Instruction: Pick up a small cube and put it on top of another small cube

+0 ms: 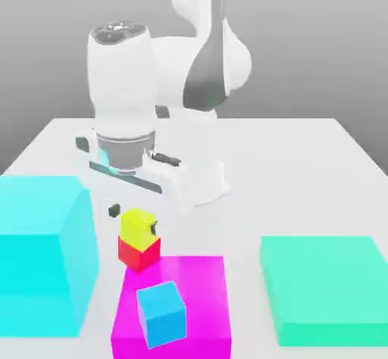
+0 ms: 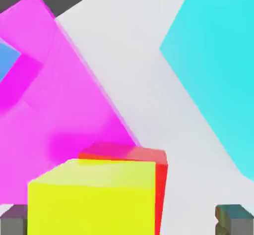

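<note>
Blocks crowded the white table (image 1: 303,153): a big cyan block (image 1: 42,251), a green slab (image 1: 326,285), and a magenta block (image 1: 178,304) carrying a light-blue cube (image 1: 161,313). On a corner of the magenta block sat the red cube (image 1: 139,254), with the yellow cube (image 1: 136,226) resting on top, slightly offset. Around it stood the gripper (image 1: 134,220), jaws spread apart, fingertips (image 2: 15,219) flanking the yellow cube without clamping. Release looked done; a clean finish called for a straight vertical retreat, since any sideways drift could nudge the stack over.
</note>
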Controlling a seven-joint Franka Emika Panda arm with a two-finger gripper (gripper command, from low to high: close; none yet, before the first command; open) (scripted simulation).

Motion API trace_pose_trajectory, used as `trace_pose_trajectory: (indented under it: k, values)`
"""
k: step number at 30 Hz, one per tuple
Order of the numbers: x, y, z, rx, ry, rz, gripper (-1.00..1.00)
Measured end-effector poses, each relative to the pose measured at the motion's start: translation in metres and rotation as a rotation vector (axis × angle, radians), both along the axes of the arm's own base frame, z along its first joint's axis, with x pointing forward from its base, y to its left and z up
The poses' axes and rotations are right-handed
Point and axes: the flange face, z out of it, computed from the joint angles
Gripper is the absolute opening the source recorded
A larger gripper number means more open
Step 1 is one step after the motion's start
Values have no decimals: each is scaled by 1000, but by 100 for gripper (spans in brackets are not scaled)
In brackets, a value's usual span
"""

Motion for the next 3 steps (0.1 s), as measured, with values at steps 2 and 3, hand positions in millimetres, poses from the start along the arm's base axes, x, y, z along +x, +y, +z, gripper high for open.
trace_pose_trajectory:
  k: [2,3]
  values:
    - [0,0,-2,-1,1,0,100]
    - [0,0,7,-2,1,0,100]
